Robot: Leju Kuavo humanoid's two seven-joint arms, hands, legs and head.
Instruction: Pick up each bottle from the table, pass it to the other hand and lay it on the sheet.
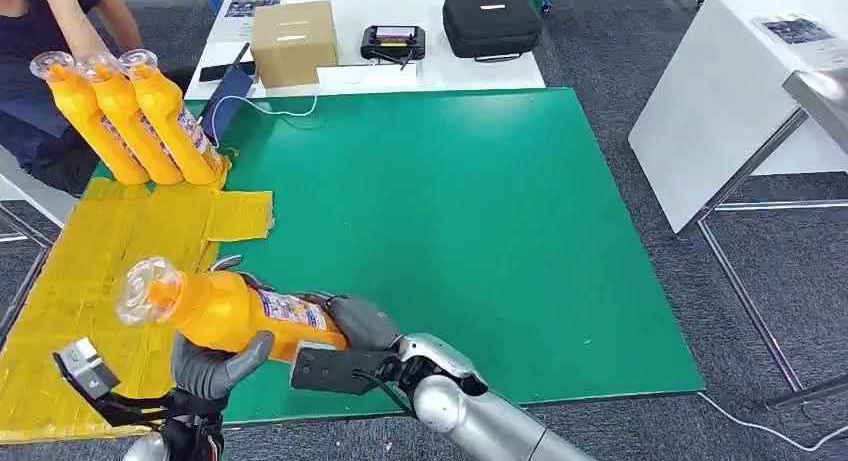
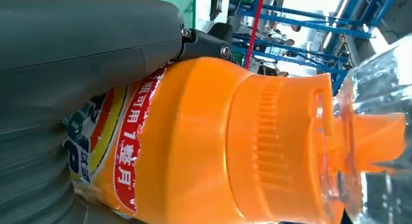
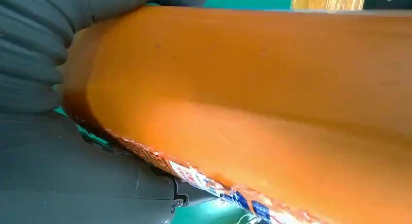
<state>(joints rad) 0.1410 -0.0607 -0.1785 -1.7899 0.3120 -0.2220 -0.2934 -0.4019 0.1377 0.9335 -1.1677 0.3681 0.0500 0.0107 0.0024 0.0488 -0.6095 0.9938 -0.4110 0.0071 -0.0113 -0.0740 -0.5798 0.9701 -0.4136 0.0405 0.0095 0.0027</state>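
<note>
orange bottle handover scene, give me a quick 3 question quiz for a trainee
1. True or false: both the left hand and the right hand are on the held bottle.
2. How many bottles lie together at the far end of the yellow sheet? A) two B) three C) five
3. Fill in: the held bottle's clear cap points toward the ____ sheet.

Key
1. True: it is gripped from both sides, above the near edge of the green mat.
2. B: three bottles lie side by side.
3. Yellow.
</note>
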